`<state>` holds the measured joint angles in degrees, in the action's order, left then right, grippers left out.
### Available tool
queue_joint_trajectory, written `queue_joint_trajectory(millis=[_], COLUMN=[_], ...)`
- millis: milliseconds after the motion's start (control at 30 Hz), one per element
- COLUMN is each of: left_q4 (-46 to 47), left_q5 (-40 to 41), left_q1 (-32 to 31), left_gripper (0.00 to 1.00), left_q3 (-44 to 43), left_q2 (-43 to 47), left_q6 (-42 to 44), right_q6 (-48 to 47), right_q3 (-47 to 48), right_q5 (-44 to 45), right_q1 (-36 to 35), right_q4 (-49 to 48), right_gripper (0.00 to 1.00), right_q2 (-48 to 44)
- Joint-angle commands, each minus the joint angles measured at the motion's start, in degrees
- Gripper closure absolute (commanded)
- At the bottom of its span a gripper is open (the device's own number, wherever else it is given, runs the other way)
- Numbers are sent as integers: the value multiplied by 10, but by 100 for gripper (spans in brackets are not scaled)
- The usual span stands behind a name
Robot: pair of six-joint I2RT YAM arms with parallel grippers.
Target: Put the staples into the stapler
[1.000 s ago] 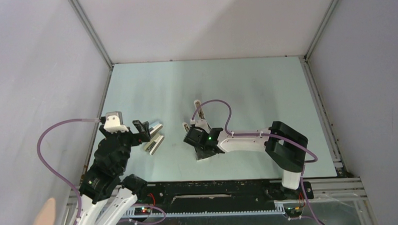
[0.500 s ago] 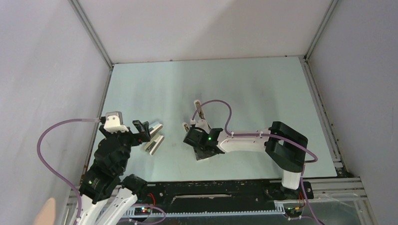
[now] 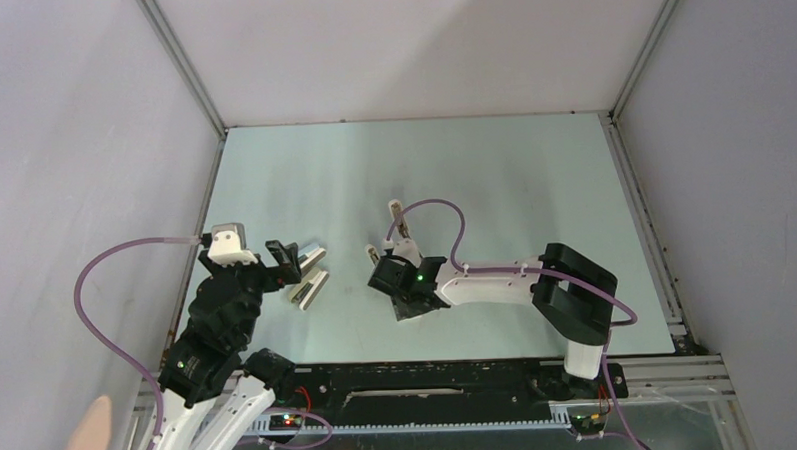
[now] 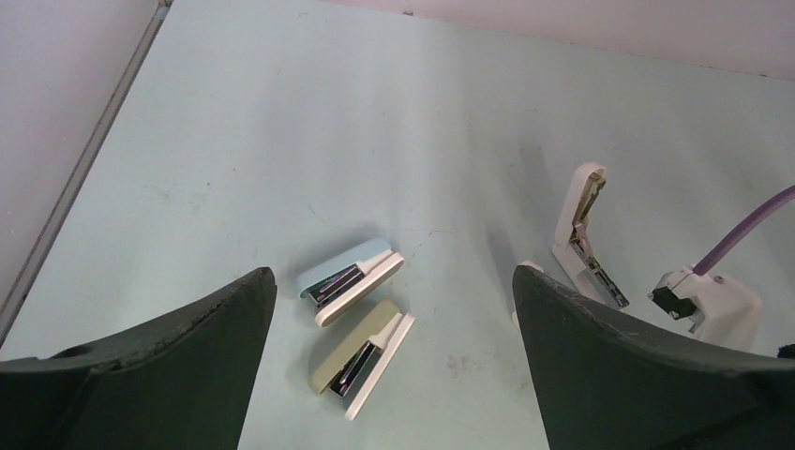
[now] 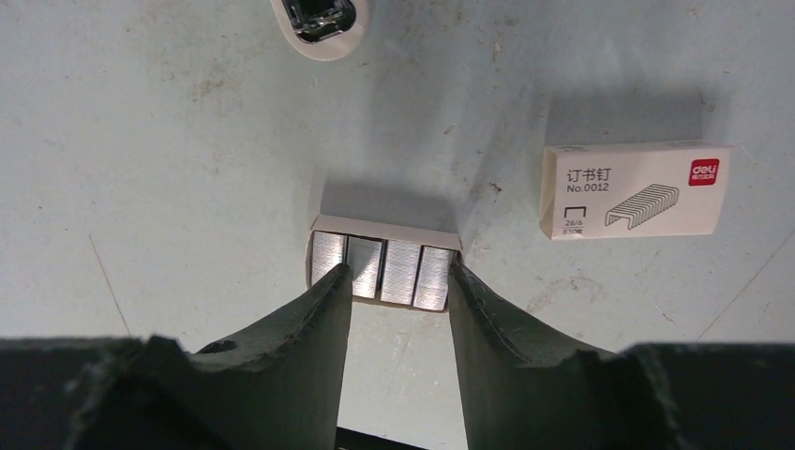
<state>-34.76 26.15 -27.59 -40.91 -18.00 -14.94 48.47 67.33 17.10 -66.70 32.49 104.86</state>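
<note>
The stapler (image 4: 583, 239) lies hinged open on the table, white with a metal channel showing; from above the stapler (image 3: 395, 223) sits just beyond my right wrist. The staples (image 5: 382, 270) are several grey strips side by side in a small open card tray. My right gripper (image 5: 400, 267) points down over them, jaws part open. Its left fingertip (image 5: 339, 279) overlaps the leftmost strips, and its right fingertip stands at the tray's right edge. My left gripper (image 4: 394, 274) is wide open and empty, hovering near the left side of the table.
A pale blue stapler (image 4: 349, 277) and a beige stapler (image 4: 361, 352) lie side by side below the left gripper. A white staple box (image 5: 636, 190) with a red mark lies right of the tray. A white rounded piece (image 5: 323, 19) with metal inside shows at the top edge.
</note>
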Motion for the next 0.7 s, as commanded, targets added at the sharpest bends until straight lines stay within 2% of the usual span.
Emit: queue_joint_trajectory(millis=[0, 167, 667], left_q4=[19, 18, 17], left_q5=[-7, -6, -6], left_q1=[5, 5, 5], left_gripper=[0, 0, 0], left_q3=[1, 1, 2], left_q2=[-4, -2, 0], left_q6=[7, 7, 6], right_q6=[-5, -6, 9], right_q3=[3, 3, 3], right_q5=[38, 29, 25], right_q1=[0, 8, 2], right_q4=[25, 30, 44], right_gripper=[56, 58, 56], right_q2=[-20, -13, 8])
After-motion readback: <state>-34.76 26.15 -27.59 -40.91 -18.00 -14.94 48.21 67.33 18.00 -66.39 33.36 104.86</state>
